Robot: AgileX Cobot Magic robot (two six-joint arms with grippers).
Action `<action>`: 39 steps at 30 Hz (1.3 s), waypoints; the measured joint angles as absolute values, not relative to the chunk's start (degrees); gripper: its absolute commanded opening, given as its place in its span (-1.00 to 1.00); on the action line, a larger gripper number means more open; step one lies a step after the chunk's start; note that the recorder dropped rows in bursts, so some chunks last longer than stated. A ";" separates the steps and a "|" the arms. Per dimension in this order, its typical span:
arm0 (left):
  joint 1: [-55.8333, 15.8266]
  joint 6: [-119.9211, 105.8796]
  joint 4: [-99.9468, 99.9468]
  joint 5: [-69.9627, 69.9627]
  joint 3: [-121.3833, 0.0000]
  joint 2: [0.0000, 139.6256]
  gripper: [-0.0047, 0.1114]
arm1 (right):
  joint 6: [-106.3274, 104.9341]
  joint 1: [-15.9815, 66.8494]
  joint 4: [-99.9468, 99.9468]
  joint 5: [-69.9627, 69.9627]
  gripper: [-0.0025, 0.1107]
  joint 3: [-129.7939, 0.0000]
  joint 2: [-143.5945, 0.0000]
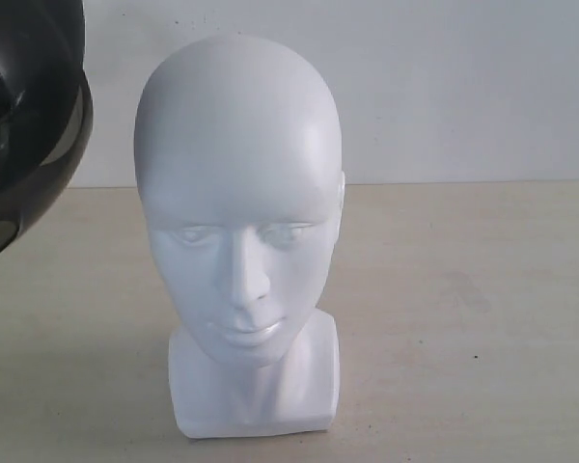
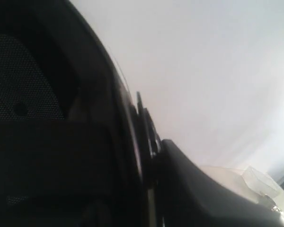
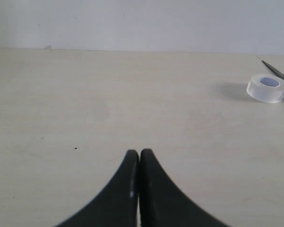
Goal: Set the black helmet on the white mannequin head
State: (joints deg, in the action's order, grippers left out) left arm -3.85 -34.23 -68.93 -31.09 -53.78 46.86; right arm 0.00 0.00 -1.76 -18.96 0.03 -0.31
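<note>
The white mannequin head (image 1: 236,193) stands upright on its squarish base in the middle of the pale table, face toward the exterior camera. The black helmet (image 1: 29,125) hangs in the air at the upper left of that view, apart from the head, partly cut off by the frame. In the left wrist view the helmet (image 2: 38,94) fills the left part of the picture, mesh lining showing. My left gripper (image 2: 146,189) is shut on its rim, one dark finger (image 2: 199,189) lying against the outside of the shell. My right gripper (image 3: 139,153) is shut and empty, low over bare table.
A clear tape roll (image 3: 267,88) lies on the table beyond the right gripper, with a thin black object (image 3: 278,72) beside it. A white wall backs the table (image 1: 463,289). A clear plastic item (image 2: 258,182) shows past the helmet.
</note>
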 measured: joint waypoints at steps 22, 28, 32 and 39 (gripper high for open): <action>-2.40 -48.28 -80.43 -28.04 -58.82 46.86 -0.84 | 0.00 0.00 -1.76 -18.96 -0.96 0.03 -0.31; -2.40 -39.03 -69.06 -28.28 -59.66 46.86 -0.84 | 0.00 0.00 -1.76 -18.96 -0.96 0.03 -0.31; -2.40 -26.37 -57.23 -27.89 -60.38 46.86 -0.84 | 0.00 0.00 -1.76 -18.96 -0.96 0.03 -0.31; -2.50 -4.61 -38.99 -25.28 -64.51 46.82 -0.84 | 0.00 0.00 -1.76 -18.96 -0.96 0.03 -0.31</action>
